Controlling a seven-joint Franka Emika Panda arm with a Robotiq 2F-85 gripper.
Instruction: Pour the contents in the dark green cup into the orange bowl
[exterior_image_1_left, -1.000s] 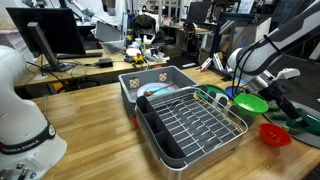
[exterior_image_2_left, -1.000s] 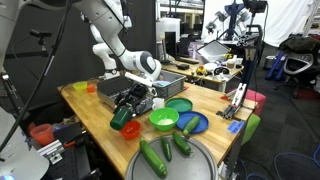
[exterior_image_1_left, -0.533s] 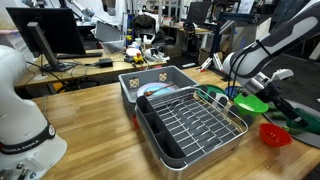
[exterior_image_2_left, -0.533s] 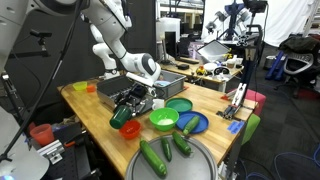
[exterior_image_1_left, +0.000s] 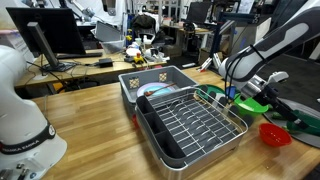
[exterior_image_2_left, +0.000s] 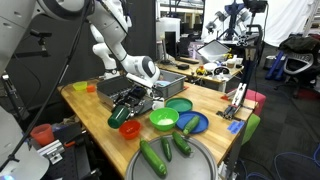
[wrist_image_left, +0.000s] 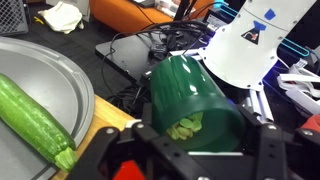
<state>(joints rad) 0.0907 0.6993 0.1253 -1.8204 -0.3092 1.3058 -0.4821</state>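
Jaws pinching dark green cup (wrist_image_left: 195, 95) | orange bowl (exterior_image_2_left: 130, 130) just beside | bright green bowl (exterior_image_2_left: 164, 120), cucumbers (exterior_image_2_left: 153, 158) near

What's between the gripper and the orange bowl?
The dark green cup, held tilted in the gripper just above the orange bowl, as an exterior view shows. The wrist view shows pale green contents at its mouth.

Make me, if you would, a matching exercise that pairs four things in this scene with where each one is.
Things:
1. dark green cup
2. orange bowl
3. cucumbers
4. bright green bowl

Places:
A. lying on the round grey tray
B. held tipped in the gripper
C. between the orange bowl and the blue dish
D. just below the tipped cup

Pairs: 1-B, 2-D, 3-A, 4-C.
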